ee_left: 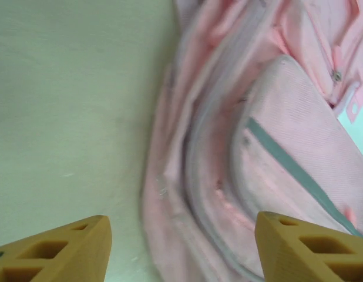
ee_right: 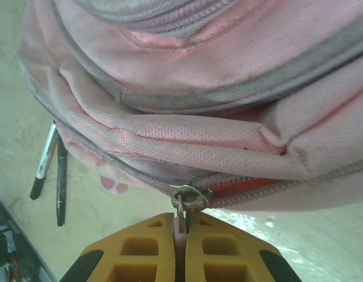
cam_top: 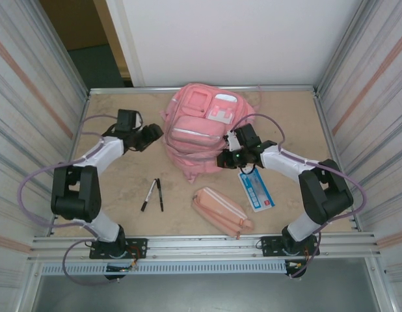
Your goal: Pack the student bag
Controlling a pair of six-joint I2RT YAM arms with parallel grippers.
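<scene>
Right wrist: right gripper [ee_right: 180, 222] clamped on zip pull [ee_right: 180, 230] of student bag [ee_right: 217, 117], left gripper [ee_left: 181, 226] spread apart; draw steadily along the track.

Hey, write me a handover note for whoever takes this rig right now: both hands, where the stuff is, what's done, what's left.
Left hand: open, holding nothing, beside the left side of the student bag.
Right hand: shut on the zip pull at the bag's near end.
Things: the bag lies mid-table toward the back. The two pens, pencil case and blue-and-white card lie on the table in front of it.
Done: zip pull gripped; nothing visibly packed.
Left: probably run the zip open, load the loose items, zip shut.
</scene>
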